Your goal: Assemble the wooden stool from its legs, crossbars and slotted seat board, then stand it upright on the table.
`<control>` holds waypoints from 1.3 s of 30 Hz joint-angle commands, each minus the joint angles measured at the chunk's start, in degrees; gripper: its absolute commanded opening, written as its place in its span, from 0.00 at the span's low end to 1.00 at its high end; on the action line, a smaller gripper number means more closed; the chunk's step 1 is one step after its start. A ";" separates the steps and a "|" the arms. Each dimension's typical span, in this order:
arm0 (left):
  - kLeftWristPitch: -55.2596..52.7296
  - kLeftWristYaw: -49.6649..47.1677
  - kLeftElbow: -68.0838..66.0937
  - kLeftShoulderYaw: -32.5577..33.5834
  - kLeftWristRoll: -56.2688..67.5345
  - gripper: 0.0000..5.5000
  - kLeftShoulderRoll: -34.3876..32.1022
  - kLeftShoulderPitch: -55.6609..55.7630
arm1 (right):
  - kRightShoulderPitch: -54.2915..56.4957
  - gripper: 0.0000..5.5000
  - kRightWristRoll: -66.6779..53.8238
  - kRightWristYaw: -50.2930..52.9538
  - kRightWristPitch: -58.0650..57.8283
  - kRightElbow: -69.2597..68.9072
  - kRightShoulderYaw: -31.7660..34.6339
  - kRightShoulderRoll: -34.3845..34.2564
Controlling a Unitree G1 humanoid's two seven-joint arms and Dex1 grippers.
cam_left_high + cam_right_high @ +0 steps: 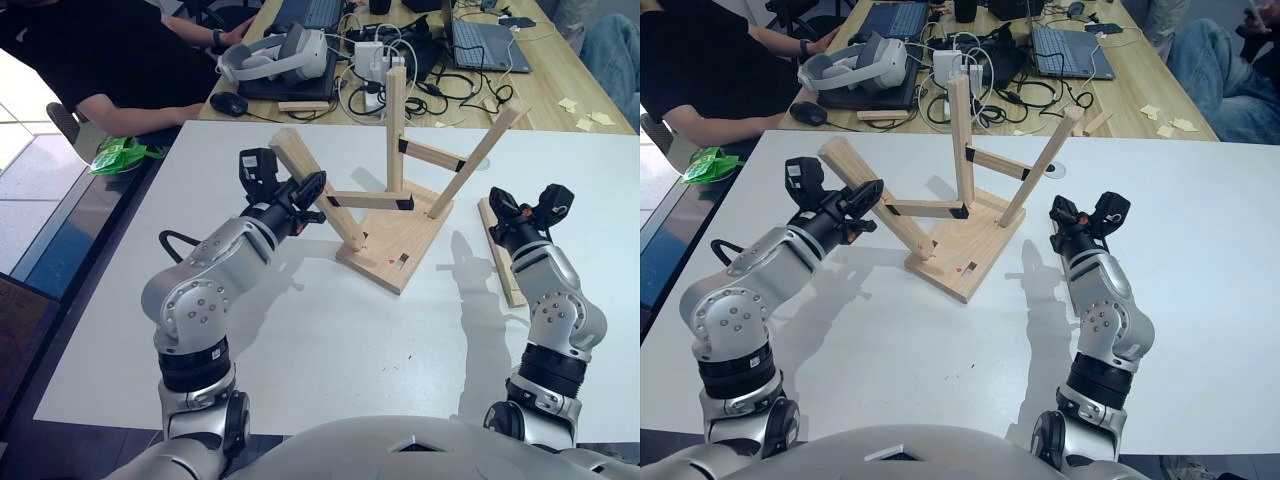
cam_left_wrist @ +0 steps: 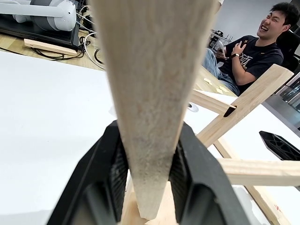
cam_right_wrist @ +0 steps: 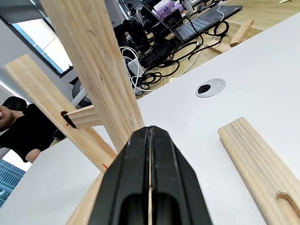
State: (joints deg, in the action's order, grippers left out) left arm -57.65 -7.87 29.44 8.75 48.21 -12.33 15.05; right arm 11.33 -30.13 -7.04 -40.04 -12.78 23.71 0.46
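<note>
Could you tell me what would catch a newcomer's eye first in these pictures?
A half-built stool stands upside down mid-table, seat board flat, three legs pointing up. The left gripper clamps the leaning leg nearest it. The right gripper, shut and empty, sits by a loose wooden piece lying on the table's right side.

Office or lab workspace, not a home. White table [image 1: 300, 340] fills the centre and has a cable grommet [image 3: 210, 87] set into its top. Across the top of the frame it butts up against a long wooden desk [image 1: 560, 80] covered in work gear: two open laptops [image 1: 1070, 50], a VR headset [image 1: 275, 52] at upper centre-left, a mouse [image 1: 229, 103] just below that, a power strip with a tangle of cables [image 1: 375, 60] at top centre, and sticky notes [image 1: 590, 120] at upper right.
</note>
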 commanded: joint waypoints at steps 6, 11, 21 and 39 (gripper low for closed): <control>3.35 -0.27 -1.45 -1.32 -4.14 0.19 3.47 0.14 | 0.48 0.00 -4.46 -0.16 0.47 0.99 -0.06 0.41; 3.30 2.60 -2.44 -3.11 -7.11 0.19 1.37 1.20 | 0.41 0.00 -6.72 0.18 0.51 1.41 0.10 0.49; 2.17 8.77 -2.83 -6.27 -11.29 0.19 -3.06 1.03 | 0.16 0.00 -7.74 0.32 0.06 2.57 -1.51 1.44; -7.59 6.85 -0.26 -2.43 -7.98 0.19 -0.64 2.55 | 0.69 0.00 -10.43 0.59 -0.26 4.84 -1.56 2.43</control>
State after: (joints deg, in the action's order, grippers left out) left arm -62.21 -1.61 29.67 7.99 40.59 -11.76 17.93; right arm 11.33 -39.55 -7.01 -40.00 -8.48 22.07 2.68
